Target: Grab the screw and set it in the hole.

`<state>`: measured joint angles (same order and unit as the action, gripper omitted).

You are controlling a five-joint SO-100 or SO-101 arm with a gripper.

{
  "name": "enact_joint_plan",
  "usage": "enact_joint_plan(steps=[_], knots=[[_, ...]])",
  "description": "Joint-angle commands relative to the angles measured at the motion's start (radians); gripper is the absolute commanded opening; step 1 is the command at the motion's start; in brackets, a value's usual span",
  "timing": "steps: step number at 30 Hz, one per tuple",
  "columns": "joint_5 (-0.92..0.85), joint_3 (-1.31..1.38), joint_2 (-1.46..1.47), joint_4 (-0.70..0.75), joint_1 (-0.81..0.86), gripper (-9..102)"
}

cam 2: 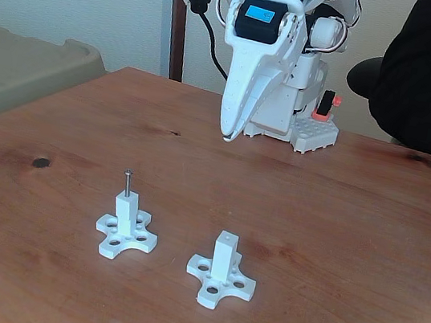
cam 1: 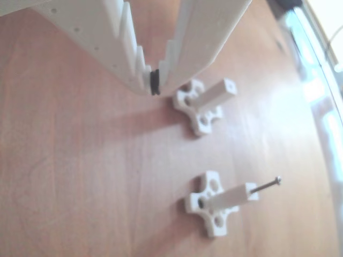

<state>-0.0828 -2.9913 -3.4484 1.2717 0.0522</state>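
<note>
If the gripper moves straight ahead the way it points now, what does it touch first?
Probably the bare wooden table: the shut gripper points down behind both white posts, away from the screw, though depth is unclear.

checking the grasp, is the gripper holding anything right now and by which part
Nothing is held. The gripper is shut and empty above the table, while the screw stands in the top of a white post.

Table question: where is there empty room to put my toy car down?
Bare wood lies left of the post holding the screw, and on the right past the empty post. Between the posts and the end effector is a wide free strip on the table. It's crowded around the robot base.
</note>
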Motion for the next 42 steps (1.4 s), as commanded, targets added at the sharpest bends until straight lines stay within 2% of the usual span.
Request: enact_joint_plan(steps=[1,15,42], knots=[[-0.009,-0.006,-0.015,0.051,-0.002,-4],[-0.034,0.126,0.206,-0.021,0.008,-4],[0.115,0.801,0.851,0.141,-0.008,-4]])
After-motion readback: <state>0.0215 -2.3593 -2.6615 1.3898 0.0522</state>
